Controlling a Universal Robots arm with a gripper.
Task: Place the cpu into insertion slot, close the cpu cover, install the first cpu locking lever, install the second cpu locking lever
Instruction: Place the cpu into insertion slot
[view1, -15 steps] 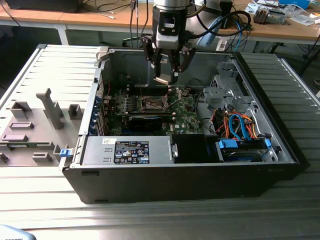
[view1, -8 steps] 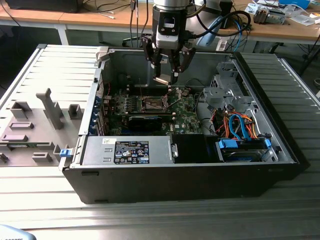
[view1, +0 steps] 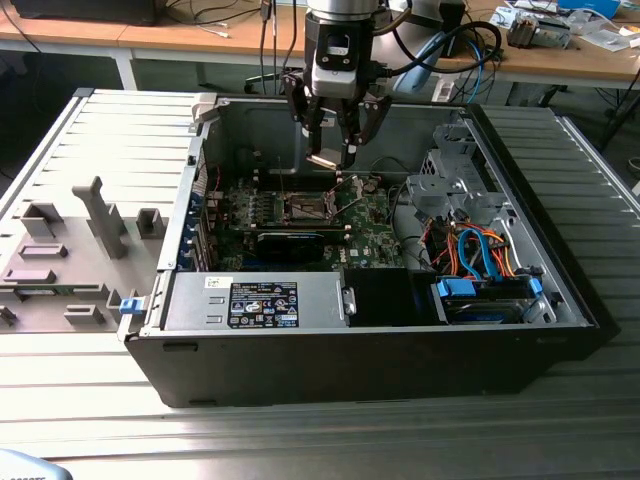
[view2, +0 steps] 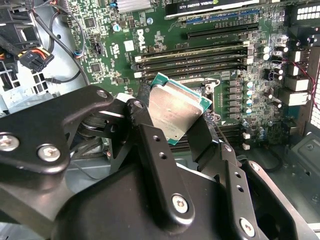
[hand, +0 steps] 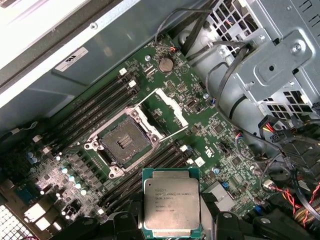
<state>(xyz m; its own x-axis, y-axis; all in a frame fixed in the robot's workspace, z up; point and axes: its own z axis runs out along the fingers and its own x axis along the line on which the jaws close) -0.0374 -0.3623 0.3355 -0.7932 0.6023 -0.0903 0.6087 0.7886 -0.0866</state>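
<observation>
i hold the cpu (hand: 171, 202) in my claw (view1: 334, 152) | above the green board (hand: 227, 150) | insertion slot (hand: 122, 143) bare | cpu cover (hand: 169, 106) raised

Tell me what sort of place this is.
Probably a robotics lab or workshop: an open computer case sits on a ribbed metal table, the gripper holds the cpu above its green circuit board, and wooden desks with cables stand behind.
</observation>
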